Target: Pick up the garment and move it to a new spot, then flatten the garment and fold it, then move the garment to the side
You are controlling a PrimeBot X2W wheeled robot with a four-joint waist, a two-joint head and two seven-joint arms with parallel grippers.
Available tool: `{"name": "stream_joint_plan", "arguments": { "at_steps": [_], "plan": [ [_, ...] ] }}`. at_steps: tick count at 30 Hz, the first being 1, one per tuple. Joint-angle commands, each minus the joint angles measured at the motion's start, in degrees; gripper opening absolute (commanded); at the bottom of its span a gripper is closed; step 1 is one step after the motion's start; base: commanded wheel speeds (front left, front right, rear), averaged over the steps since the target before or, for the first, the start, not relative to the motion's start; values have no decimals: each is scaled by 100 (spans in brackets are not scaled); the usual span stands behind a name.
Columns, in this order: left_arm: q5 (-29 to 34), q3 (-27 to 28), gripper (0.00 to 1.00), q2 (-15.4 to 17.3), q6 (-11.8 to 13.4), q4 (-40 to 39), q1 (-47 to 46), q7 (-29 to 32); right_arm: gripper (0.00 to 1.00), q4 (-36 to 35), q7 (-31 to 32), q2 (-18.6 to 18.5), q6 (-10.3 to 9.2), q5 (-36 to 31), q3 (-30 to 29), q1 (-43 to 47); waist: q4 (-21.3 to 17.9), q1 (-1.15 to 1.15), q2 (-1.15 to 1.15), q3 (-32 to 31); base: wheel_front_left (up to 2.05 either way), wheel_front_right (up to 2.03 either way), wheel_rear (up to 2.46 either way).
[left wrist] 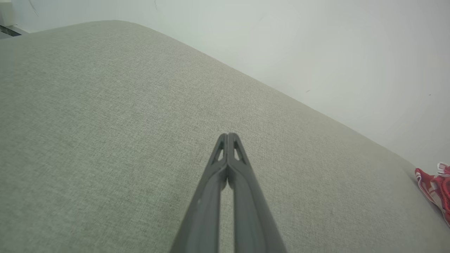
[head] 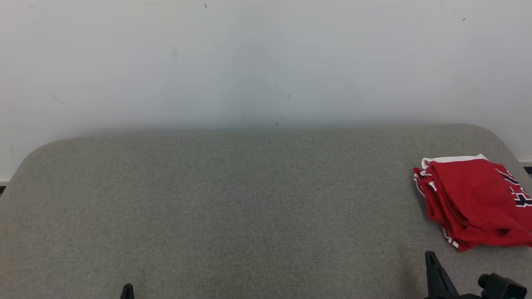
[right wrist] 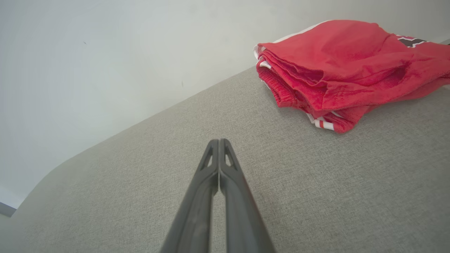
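Note:
The garment [head: 474, 201] is red with white trim and dark lettering. It lies folded in a thick stack at the far right of the grey table [head: 232, 207]. In the right wrist view the garment [right wrist: 344, 70] sits ahead and to the right of my right gripper [right wrist: 219, 140], which is shut and holds nothing. My right gripper [head: 430, 254] pokes up at the lower right, just short of the stack. My left gripper [head: 127, 286] shows its tip at the lower left. In the left wrist view the left gripper [left wrist: 228, 134] is shut and empty, with the garment [left wrist: 436, 188] far off at the right edge.
The fabric-covered table has rounded far corners and stands against a pale wall [head: 266, 62]. A broad stretch of bare table surface [left wrist: 105, 123] lies between the two grippers and to the left of the stack.

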Motion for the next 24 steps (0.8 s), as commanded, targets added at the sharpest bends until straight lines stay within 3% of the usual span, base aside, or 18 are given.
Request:
{"name": "stream_joint_plan", "arguments": {
  "at_steps": [1,24],
  "plan": [
    [-212,-10,0,20,-27,-54,-209,30,0,-72,35,-11,-1,218,-48,-187,1,-1,0,5,0,0,0],
    [-2133,-159,0,26,-63,144,-821,447,0,54,463,5,-4,2109,-342,-562,17,-1,0,104,0,0,0]
  ]
}}
